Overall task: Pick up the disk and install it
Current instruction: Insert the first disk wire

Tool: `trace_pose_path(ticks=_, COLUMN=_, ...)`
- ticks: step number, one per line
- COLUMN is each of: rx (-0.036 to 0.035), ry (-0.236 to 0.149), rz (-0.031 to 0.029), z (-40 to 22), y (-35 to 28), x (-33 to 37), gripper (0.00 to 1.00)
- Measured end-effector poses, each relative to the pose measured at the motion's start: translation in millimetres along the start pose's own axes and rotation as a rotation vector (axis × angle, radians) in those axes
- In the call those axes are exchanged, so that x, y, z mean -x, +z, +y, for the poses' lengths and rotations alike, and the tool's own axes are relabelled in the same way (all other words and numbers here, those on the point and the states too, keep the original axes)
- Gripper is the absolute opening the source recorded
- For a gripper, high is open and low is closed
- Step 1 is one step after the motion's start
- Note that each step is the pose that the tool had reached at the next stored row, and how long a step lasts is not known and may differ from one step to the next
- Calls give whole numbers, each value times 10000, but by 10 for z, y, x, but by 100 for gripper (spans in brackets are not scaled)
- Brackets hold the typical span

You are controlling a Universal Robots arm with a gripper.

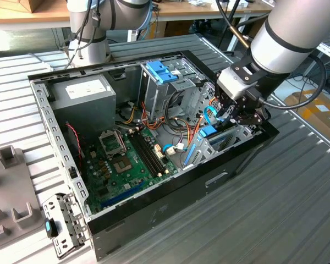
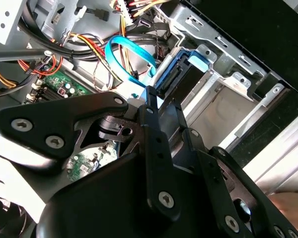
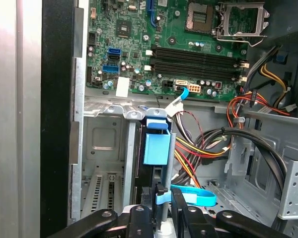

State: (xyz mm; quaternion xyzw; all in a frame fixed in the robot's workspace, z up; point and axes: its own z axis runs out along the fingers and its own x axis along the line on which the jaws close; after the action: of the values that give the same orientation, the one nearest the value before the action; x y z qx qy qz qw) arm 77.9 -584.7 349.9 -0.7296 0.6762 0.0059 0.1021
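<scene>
Ribbed grey metal bench [image 1: 297,181] bore an open black computer case [image 1: 154,215], steel drive bay [image 1: 237,137] at its 3 o'clock, exterior view. There the black gripper [image 1: 225,116] clamped the flat grey disk [image 1: 208,131] in light-blue carrier, edge-up, long axis running from the jaws toward 8 o'clock.

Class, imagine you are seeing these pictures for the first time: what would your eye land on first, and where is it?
In the exterior view, an open computer case lies on its side, with its green motherboard bright in the middle. At the case's corner toward the exterior view's right, the gripper is closed on the disk, whose light-blue carrier stands out against the grey metal.
</scene>
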Motion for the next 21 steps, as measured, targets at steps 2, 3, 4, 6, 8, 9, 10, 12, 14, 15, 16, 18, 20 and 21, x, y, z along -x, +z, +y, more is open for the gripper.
trace_pose_path(ticks=2, rx=5, ry=-8, rz=53, z=-2, y=-10, x=5, gripper=30)
trace_pose_path(ticks=3, rx=5, ry=-8, rz=61, z=-2, y=-11, x=4, gripper=30)
trace_pose_path(ticks=4, rx=5, ry=-9, rz=63, z=-2, y=-12, x=5, gripper=30)
trace_pose_path(ticks=6, rx=5, ry=-9, rz=63, z=-2, y=-12, x=5, gripper=30)
trace_pose_path(ticks=8, rx=5, ry=-9, rz=64, z=-2, y=-12, x=5, gripper=30)
trace_pose_path(ticks=9, rx=6, ry=-10, rz=73, z=-3, y=-11, x=7, gripper=30)
trace_pose_path(ticks=10, rx=8, ry=-13, rz=90, z=-3, y=-11, x=9, gripper=30)
trace_pose_path(ticks=12, rx=19, ry=-24, rz=187, z=-3, y=-9, x=18, gripper=30)
trace_pose_path(ticks=14, rx=33, ry=-37, rz=287, z=-4, y=-8, x=27, gripper=30)
trace_pose_path(ticks=15, rx=33, ry=-37, rz=290, z=-4, y=-7, x=27, gripper=30)
trace_pose_path(ticks=16, rx=34, ry=-38, rz=293, z=-4, y=-8, x=28, gripper=30)
trace_pose_path(ticks=18, rx=43, ry=-23, rz=298, z=-6, y=-8, x=28, gripper=30)
trace_pose_path(ticks=20, rx=67, ry=50, rz=305, z=-11, y=-7, x=28, gripper=30)
trace_pose_path(ticks=21, rx=88, ry=122, rz=311, z=-13, y=-6, x=27, gripper=30)
